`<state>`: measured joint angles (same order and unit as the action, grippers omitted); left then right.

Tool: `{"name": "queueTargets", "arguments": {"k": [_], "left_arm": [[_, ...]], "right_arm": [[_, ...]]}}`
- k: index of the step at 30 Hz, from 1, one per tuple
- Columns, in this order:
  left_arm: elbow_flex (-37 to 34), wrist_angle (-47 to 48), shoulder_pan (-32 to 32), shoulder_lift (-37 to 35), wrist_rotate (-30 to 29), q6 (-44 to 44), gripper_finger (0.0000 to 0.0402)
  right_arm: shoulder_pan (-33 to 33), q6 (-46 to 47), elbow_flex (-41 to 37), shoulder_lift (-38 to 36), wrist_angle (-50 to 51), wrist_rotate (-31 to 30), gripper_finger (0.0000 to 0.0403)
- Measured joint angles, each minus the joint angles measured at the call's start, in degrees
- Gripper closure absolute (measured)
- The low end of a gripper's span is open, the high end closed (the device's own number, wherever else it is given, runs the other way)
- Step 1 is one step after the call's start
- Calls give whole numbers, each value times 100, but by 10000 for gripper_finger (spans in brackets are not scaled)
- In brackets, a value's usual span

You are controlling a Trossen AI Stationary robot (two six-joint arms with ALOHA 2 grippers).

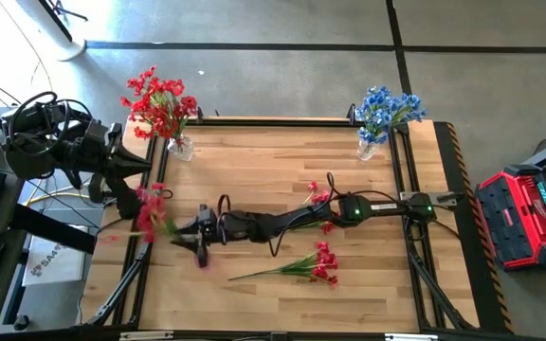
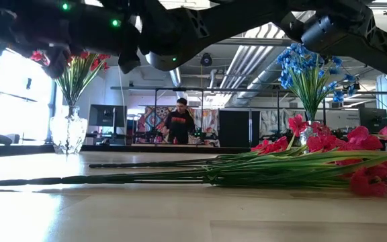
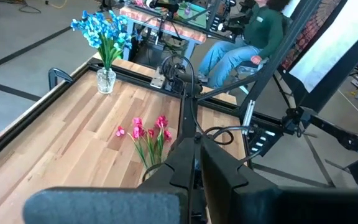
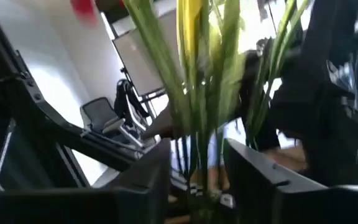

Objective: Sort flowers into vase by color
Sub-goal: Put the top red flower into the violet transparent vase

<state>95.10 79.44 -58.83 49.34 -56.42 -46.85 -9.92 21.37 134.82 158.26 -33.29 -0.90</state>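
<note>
Flowers: I see red sprays in four places. One bunch stands in the left vase at the table's far-left corner, as red blooms above the glass. One loose red spray lies flat on the wood, near the front, stem pointing left. Another red cluster lies mid-table, partly under the right arm.

Held spray: a blurred red spray hangs at the table's left edge, between the two grippers. In the right wrist view its green stems run up between the dark fingers.

Blue flowers: a blue bunch stands in the right vase at the far-right corner. I see no blue ones loose on the table.

Right gripper: stretched across the table to left of centre, fingers opening around the green stems.

Left gripper: at the left edge beside the held spray's blooms. Its fingers are pressed together.

Table: pale wood planks in a black frame.

Room: a person stands beyond the table in the low view; another person sits past the far side in the left wrist view.
</note>
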Motion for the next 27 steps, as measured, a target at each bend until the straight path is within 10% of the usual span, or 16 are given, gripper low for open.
{"name": "queueTargets", "arguments": {"k": [15,27], "left_arm": [[1,6,-2,0,-31,182,387],[1,4,-2,2,-172,248,387]], "right_arm": [[-305,2041,11,-527,1384,666,180],[-232,1904,13,-1782,5473,-1485,180]]}}
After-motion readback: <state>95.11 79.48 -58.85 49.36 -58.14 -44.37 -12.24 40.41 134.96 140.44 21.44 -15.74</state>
